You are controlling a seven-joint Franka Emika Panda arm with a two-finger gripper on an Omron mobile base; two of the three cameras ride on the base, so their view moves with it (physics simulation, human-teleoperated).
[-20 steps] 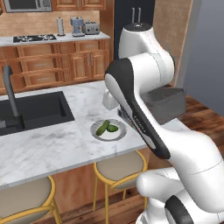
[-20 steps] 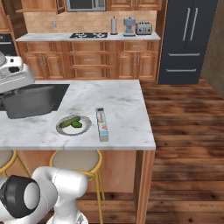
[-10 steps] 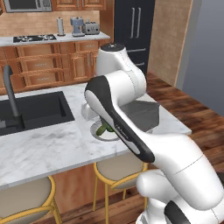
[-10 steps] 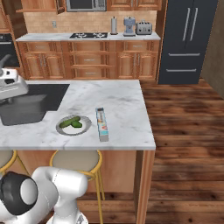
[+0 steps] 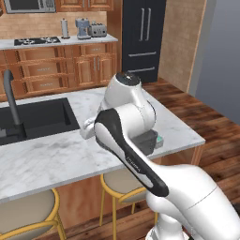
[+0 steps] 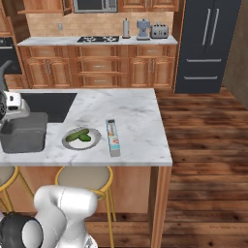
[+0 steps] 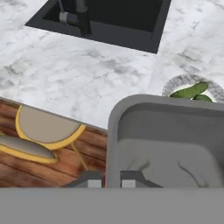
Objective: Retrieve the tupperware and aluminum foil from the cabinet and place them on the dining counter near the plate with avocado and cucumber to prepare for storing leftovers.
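Note:
My gripper (image 7: 108,180) is shut on the near wall of the dark grey tupperware (image 7: 166,144), one fingertip on each side of its rim. In the right base view the tupperware (image 6: 24,131) hangs from the gripper (image 6: 10,118) just left of the plate (image 6: 81,138), over the front edge of the dining counter (image 6: 131,111). The plate (image 7: 192,89) carries green cucumber and avocado pieces. Right of the plate, the aluminum foil (image 6: 113,137) lies flat on the marble. From the left base view my arm covers the plate, and the tupperware (image 5: 144,140) peeks out behind it.
A dark inset sink (image 5: 33,119) with a black faucet (image 5: 11,93) sits in the counter's left half. Yellow-framed stools (image 7: 43,127) stand under the front edge. Bare marble (image 6: 138,145) lies right of the foil. A wooden floor (image 6: 208,145) runs past the counter's right end.
The arm has swung down and in towards the counter, lowering the tupperware to beside the plate. The plate and foil have not moved.

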